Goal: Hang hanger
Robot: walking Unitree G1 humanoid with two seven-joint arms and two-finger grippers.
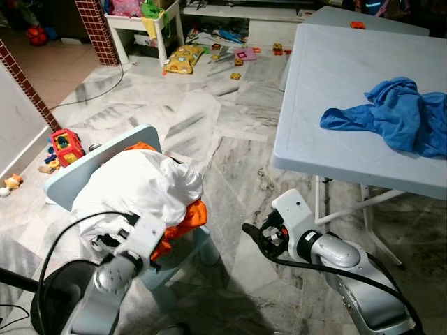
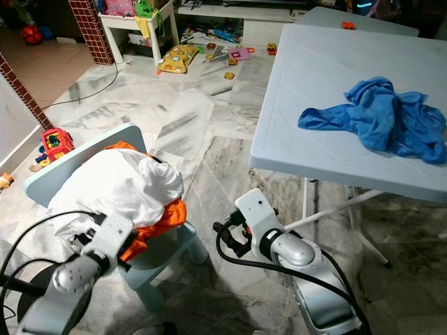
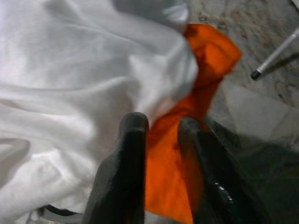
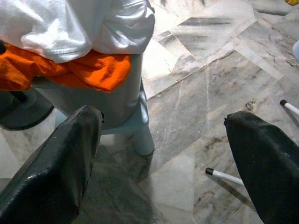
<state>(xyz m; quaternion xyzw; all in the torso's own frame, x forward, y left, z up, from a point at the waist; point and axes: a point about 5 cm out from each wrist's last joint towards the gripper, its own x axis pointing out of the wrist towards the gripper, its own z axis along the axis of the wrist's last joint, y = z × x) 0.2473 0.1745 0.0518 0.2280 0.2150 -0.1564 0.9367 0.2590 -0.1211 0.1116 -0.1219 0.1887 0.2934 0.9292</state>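
Left wrist view frames one orange garment (image 3: 187, 140) with the two black fingers (image 3: 126, 177) of the left pincer (image 3: 161, 135) set to either side of a fold of it; the fingers are drawn near together, but whether the cloth is truly clamped cannot be told. One white garment (image 3: 70, 84) is heaped over the orange one, and both are piled on one small pale blue chair (image 1: 105, 164). No hanger can be made out among the clothes. From the head views the left pincer (image 1: 105, 241) is seen pressed against the lower edge of the pile, with one black cable looped beside the silver arm.

The right pincer (image 4: 163, 154) is held apart from the chair, over the marble floor (image 1: 230, 167), its two fingers spread wide with nothing between them; in the right eye view it (image 2: 225, 230) is seen just right of the chair.

One light blue folding table (image 1: 335, 77) is placed to the robot's right, and one crumpled blue cloth (image 1: 394, 115) is laid on it. Two white leg ends with black tips (image 4: 212, 173) are seen on the floor under it. One red toy (image 1: 64, 146) is seen on the floor left of the chair, and several more toys are scattered in the far background, too small to be counted.
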